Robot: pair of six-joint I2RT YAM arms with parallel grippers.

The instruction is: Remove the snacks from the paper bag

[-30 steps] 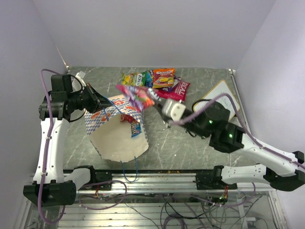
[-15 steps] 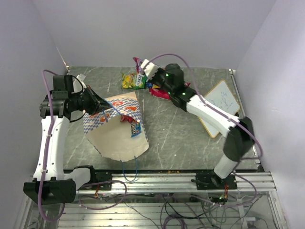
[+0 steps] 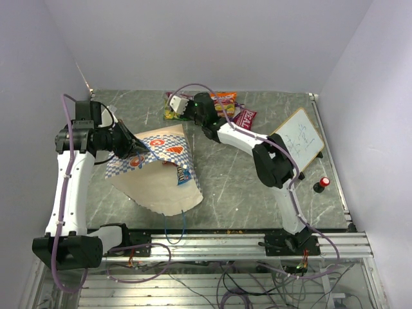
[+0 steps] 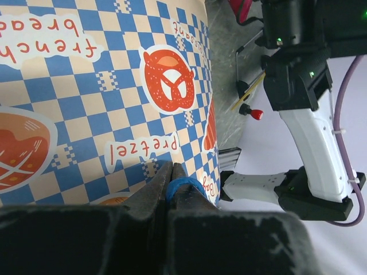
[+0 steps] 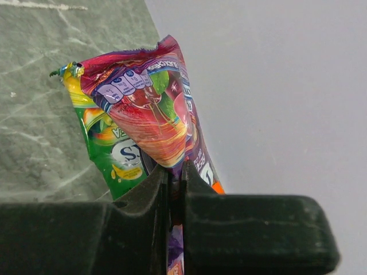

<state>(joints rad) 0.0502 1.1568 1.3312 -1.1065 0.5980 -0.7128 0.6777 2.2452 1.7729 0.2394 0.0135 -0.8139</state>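
Note:
The cream paper bag [image 3: 158,183] with its blue-and-white checkered band [image 4: 114,86] lies tilted at the left. My left gripper [image 3: 131,149] is shut on its blue cord handle [image 4: 181,185]; the left wrist view shows the tips [image 4: 171,166] closed against the band. My right gripper [image 3: 183,105] is stretched to the table's back and shut on a pink-red packet [image 5: 143,112], which also shows in the top view [image 3: 174,98]. It hangs over a green packet [image 5: 106,146] of the snack pile. An orange pouch [image 3: 223,100] and the crimson "REAL" bag [image 3: 245,118] lie there too. The bag's inside shows a blue M&M's packet and something red.
A small whiteboard [image 3: 297,136] lies at the right, with a small red-topped object [image 3: 324,183] in front of it. The back wall stands close behind the snack pile. The right arm [image 3: 257,141] spans the table's middle.
My right arm carried the pink-red packet from above the bag's mouth to the back of the table, over the snack pile. The bag has tilted and flattened a little under the left gripper's pull.

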